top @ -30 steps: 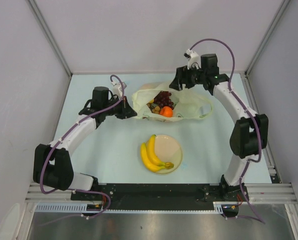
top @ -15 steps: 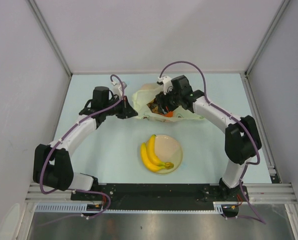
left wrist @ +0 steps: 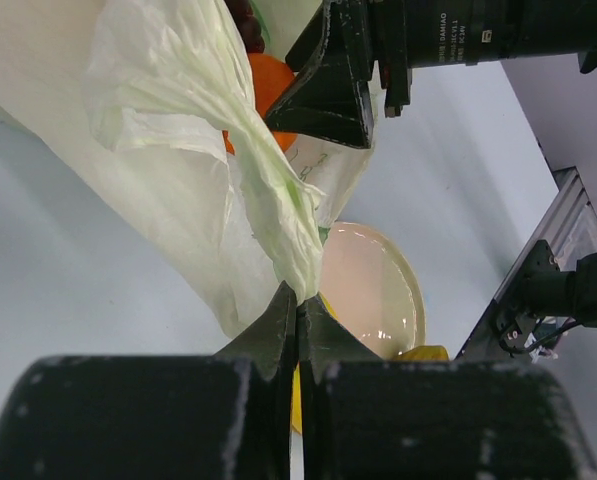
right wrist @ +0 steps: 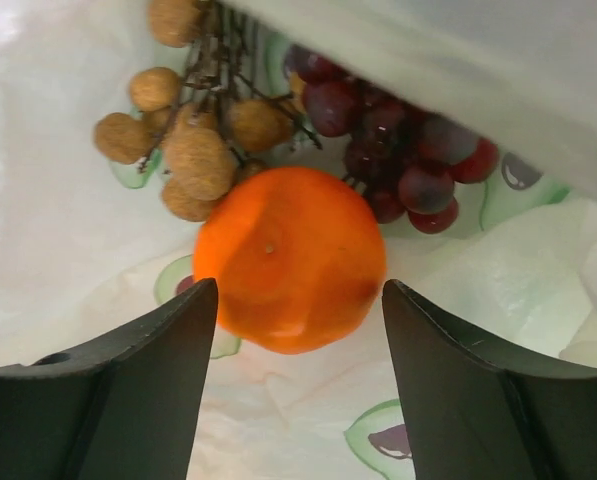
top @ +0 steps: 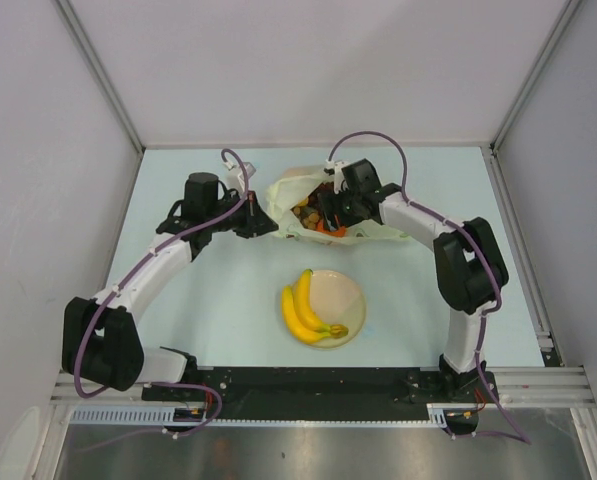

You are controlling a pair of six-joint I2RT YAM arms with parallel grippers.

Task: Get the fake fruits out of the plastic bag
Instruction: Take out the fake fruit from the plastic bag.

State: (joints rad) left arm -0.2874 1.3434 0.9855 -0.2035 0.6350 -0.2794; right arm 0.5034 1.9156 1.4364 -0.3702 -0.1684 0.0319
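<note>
Pale blue table, grey walls on three sides; the bag lies at the far middle, between my two arms. My left arm reaches in from the left, its jaws clenched on a twisted fold of the bag's rim. The left wrist view shows the thin film drawn taut from that pinch. I judge the hold is there to lift one lip, so the mouth gapes and the bag stays put when the other arm digs in.

My right arm bends over the mouth from the right. Its jaws are inside the bag, spread apart, one on each side of the orange. I cannot tell whether they touch it; it rests on the bag's floor, not lifted. Close behind it lie the grapes and a bunch of brown fruits on stems, so this straddle looks chosen to take the orange alone without snagging the stems.

Nearer the arm bases sits the plate, well apart from the bag, with the bananas on its left side. I reckon the bananas are out and the rest remain inside, with the orange not yet in hand. Next, the jaws need to close squarely across its widest part, since a smooth round fruit on slippery film may squirt away.
</note>
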